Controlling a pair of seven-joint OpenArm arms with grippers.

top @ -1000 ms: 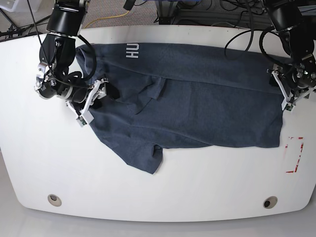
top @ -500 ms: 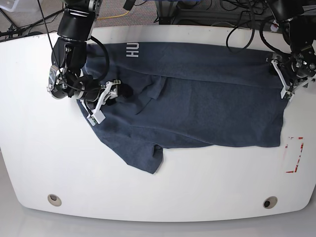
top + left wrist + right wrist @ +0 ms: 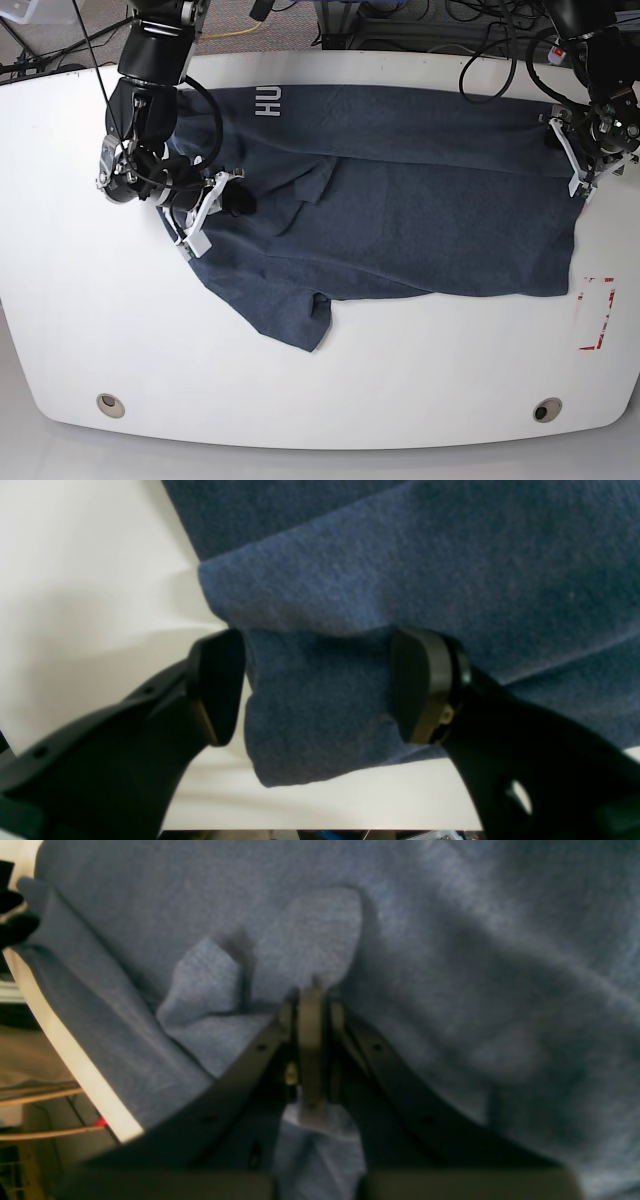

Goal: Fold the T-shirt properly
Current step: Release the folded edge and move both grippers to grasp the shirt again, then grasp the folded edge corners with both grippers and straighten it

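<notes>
Across the white counter point(image 3: 420, 390), the T-shirt point(image 3: 420, 225) is spread wide, with its folded top edge near the counter's far edge. Bare white room is seen on the near side and at both sides. The fingers of the left gripper point(image 3: 320, 690) are held apart over a cloth corner. The tips of the right gripper point(image 3: 315, 1055) are brought together low over the wrinkled part; whether cloth is pinched there cannot be told. White letters point(image 3: 268, 101) are seen near the top edge.
</notes>
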